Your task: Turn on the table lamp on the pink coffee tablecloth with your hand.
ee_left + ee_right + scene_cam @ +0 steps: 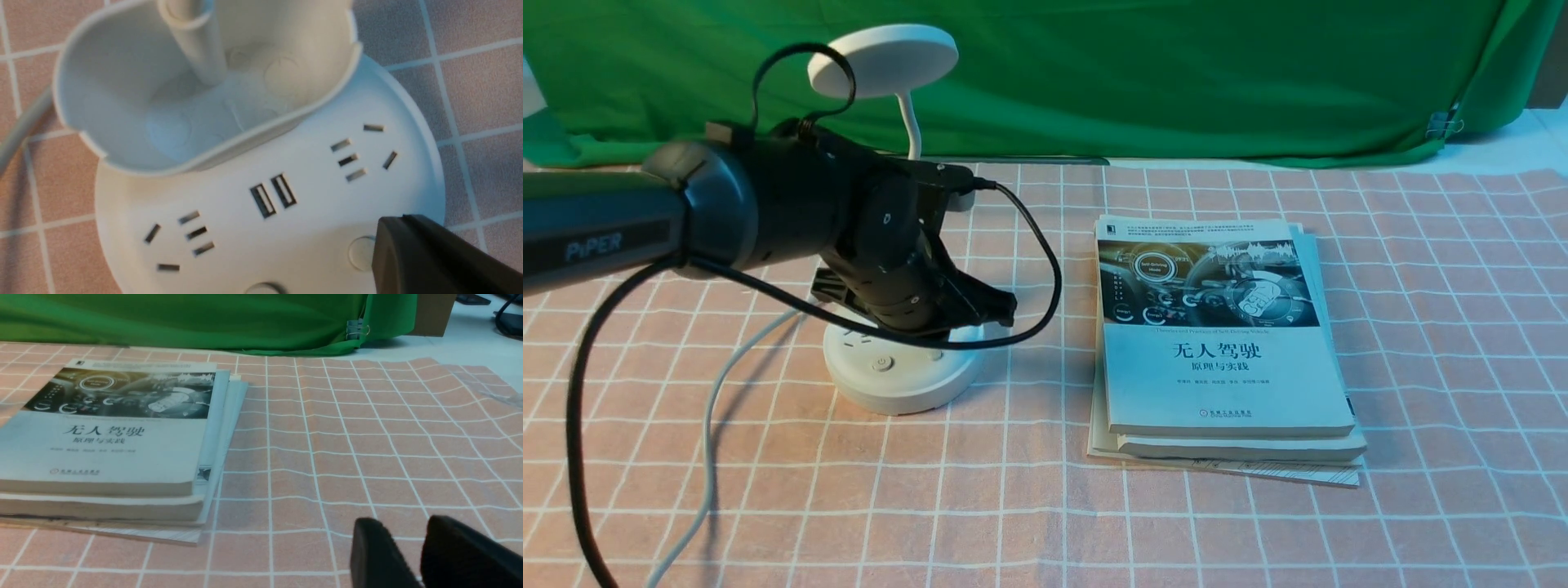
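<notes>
Table lamp: the table lamp (903,377) stands left of centre in the front view. Its round base sits on the pink coffee tablecloth (1421,343), and its disc head is up near the top edge against the green backdrop (1176,73).
Left arm: it comes in from the left edge, and the left gripper (1005,309) hangs right over the back of the base.
Left jaws: up close only one dark fingertip (408,249) shows, its edge overlapping a round button (359,253) near the base's rim. I cannot tell whether it touches, nor how wide the jaws stand.
Cords: the white cord (709,425) trails from the base toward the lower left corner. A black cable (1049,278) loops out from the wrist into the gap right of the lamp.
Books: a stack of books (1225,351) lies right of centre, well apart from the lamp, with a strip of bare cloth between them.
Right jaws: the right gripper (402,521) sits low over the cloth, part open with a gap between, gripping nothing.
Open room: bare checks run from the books to the right edge and across the whole lower band.
Far edge: the cloth ends at the backdrop's hem just behind the lamp.
</notes>
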`<state>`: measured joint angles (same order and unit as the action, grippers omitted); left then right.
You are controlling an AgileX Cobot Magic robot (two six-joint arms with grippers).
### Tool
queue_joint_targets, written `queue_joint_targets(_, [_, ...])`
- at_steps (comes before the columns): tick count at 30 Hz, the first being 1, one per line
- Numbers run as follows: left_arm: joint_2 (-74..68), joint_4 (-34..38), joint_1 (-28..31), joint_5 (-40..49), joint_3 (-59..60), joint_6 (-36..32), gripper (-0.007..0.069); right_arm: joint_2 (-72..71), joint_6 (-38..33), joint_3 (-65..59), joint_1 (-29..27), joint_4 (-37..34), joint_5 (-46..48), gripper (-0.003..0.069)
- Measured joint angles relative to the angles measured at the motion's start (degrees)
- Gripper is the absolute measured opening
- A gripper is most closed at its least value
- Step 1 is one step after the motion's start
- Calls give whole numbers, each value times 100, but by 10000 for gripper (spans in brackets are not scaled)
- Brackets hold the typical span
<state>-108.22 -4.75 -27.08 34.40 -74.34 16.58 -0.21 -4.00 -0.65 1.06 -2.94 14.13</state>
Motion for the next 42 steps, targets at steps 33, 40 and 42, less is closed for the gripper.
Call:
queue_joint_targets(33, [-160,348,0,-1198,446,11,0,0,0,0,0,0,5,241])
queue_joint_targets(40, [291,541,-29,-1179,625,6,0,0,0,0,0,0,5,241])
queue_joint_targets(42, [381,605,-51,-1179,637,-43,0,0,0,0,0,0,5,241])
